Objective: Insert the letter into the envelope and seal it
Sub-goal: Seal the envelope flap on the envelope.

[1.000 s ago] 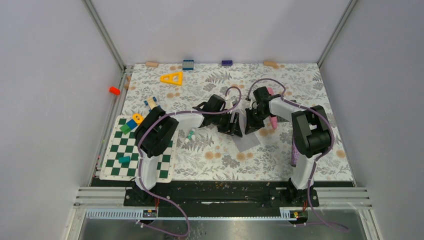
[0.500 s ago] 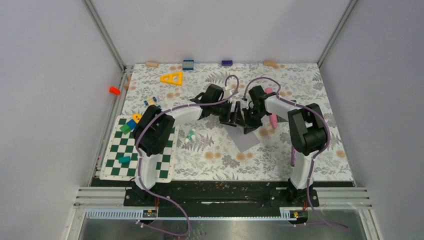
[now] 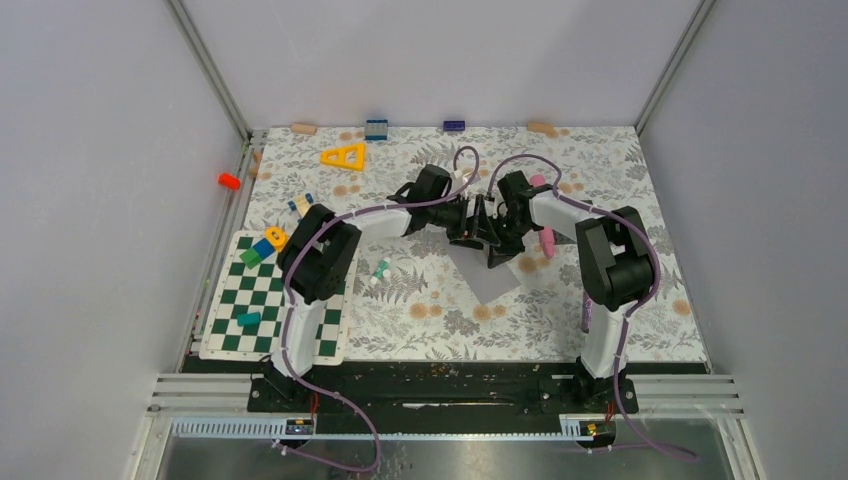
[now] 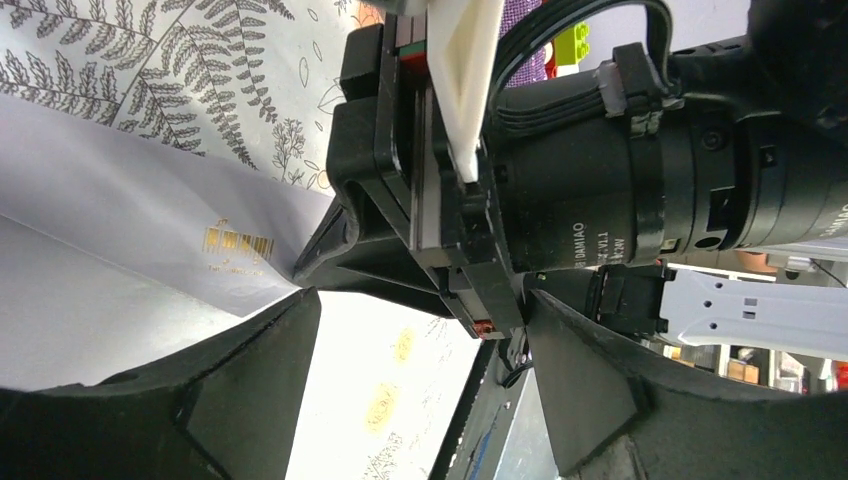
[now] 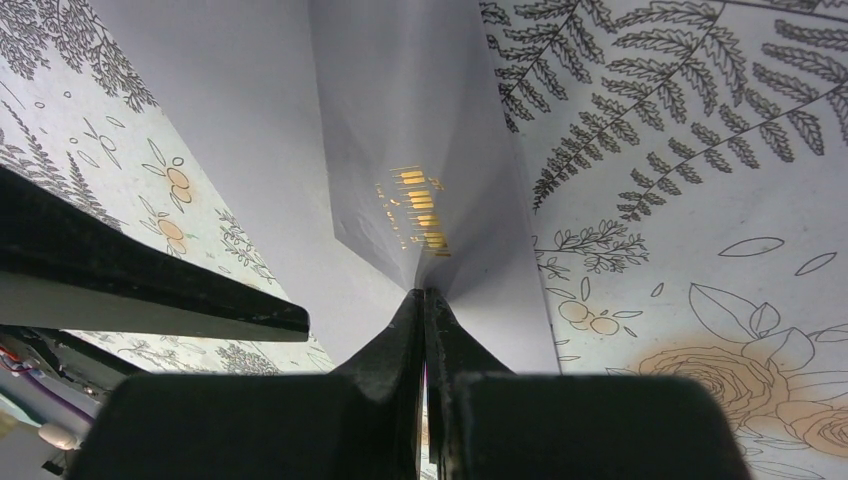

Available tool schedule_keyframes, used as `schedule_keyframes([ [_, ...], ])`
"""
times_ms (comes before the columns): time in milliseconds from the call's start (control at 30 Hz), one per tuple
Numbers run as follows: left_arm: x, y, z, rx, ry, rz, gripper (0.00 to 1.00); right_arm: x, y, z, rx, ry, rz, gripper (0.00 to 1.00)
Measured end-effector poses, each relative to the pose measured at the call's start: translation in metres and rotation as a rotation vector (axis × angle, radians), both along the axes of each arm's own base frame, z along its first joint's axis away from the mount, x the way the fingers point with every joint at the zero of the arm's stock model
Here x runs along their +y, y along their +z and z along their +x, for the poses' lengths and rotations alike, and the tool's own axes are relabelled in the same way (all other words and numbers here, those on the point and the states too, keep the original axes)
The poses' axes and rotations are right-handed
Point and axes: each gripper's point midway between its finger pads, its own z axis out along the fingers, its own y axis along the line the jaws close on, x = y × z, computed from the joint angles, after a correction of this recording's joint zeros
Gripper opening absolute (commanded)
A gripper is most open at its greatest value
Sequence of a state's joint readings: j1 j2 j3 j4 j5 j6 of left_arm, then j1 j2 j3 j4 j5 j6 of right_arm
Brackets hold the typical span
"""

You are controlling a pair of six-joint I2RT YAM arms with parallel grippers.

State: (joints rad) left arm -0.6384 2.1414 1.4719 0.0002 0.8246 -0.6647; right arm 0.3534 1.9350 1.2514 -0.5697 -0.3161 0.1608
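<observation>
One flat grey paper envelope [image 3: 487, 278] lies mid-frame. Two grippers meet there: the right gripper [image 5: 424, 300] pinches its raised fold, the left gripper [image 4: 420, 340] gapes, empty.

Table [image 3: 660, 330], fern-and-flower print cover. Lying on it:
- green-and-white checkerboard mat [image 3: 230, 335], near left corner
- yellow plastic triangle frame [image 3: 344, 156], far left
- grey paper envelope [image 3: 488, 282], mid-table
- pink stick [image 3: 546, 243], right of centre
- blue block [image 3: 376, 129] and purple brick [image 3: 454, 126], far edge

Matt grey paper envelope [image 5: 420, 120] with shiny gold print [image 5: 415, 210], matt black plastic right pincer [image 5: 424, 300], smooth floral table cover [image 5: 680, 180].
</observation>
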Motion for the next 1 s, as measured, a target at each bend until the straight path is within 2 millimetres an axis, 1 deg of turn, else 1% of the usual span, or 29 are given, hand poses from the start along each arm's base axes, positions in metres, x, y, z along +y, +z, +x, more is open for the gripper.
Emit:
schedule_keyframes([
  [100,0.000,-0.002,-0.002,0.010,0.006,-0.014,0.74,0.000,0.000,0.000,0.000,-0.002,0.001,0.00],
  [200,-0.001,-0.002,-0.002,0.018,0.013,-0.029,0.68,-0.001,0.000,0.001,0.001,-0.006,0.004,0.00],
  [233,-0.001,-0.002,-0.002,0.021,0.019,-0.040,0.62,-0.001,0.000,0.001,0.003,-0.011,0.008,0.00],
  [300,-0.001,-0.001,-0.003,0.033,0.037,-0.065,0.48,-0.001,0.000,0.001,0.009,-0.018,0.018,0.00],
  [333,-0.002,0.001,-0.004,0.038,0.037,-0.084,0.45,-0.001,0.000,0.000,0.012,-0.021,0.022,0.00],
  [400,-0.004,0.008,-0.006,0.026,0.033,-0.114,0.45,0.001,0.000,0.000,0.015,-0.025,0.034,0.00],
  [533,-0.003,0.009,-0.008,0.027,0.039,-0.132,0.41,0.003,0.000,-0.002,0.025,-0.025,0.048,0.00],
  [600,-0.003,0.011,-0.009,0.024,0.042,-0.139,0.41,0.004,0.000,-0.002,0.027,-0.027,0.051,0.00],
  [667,0.000,0.011,-0.011,0.028,0.048,-0.143,0.43,0.005,0.000,-0.002,0.030,-0.028,0.057,0.00],
  [733,0.007,0.011,-0.014,0.037,0.059,-0.155,0.51,0.005,0.000,-0.002,0.034,-0.030,0.064,0.00],
  [800,0.018,0.004,-0.016,0.068,0.080,-0.162,0.59,0.002,-0.001,0.000,0.037,-0.040,0.068,0.00],
  [900,0.036,-0.010,-0.016,0.140,0.130,-0.159,0.59,-0.001,-0.001,0.002,0.040,-0.053,0.074,0.00],
  [1000,0.040,-0.010,-0.011,0.147,0.149,-0.161,0.58,-0.003,-0.001,0.002,0.040,-0.057,0.074,0.00],
])
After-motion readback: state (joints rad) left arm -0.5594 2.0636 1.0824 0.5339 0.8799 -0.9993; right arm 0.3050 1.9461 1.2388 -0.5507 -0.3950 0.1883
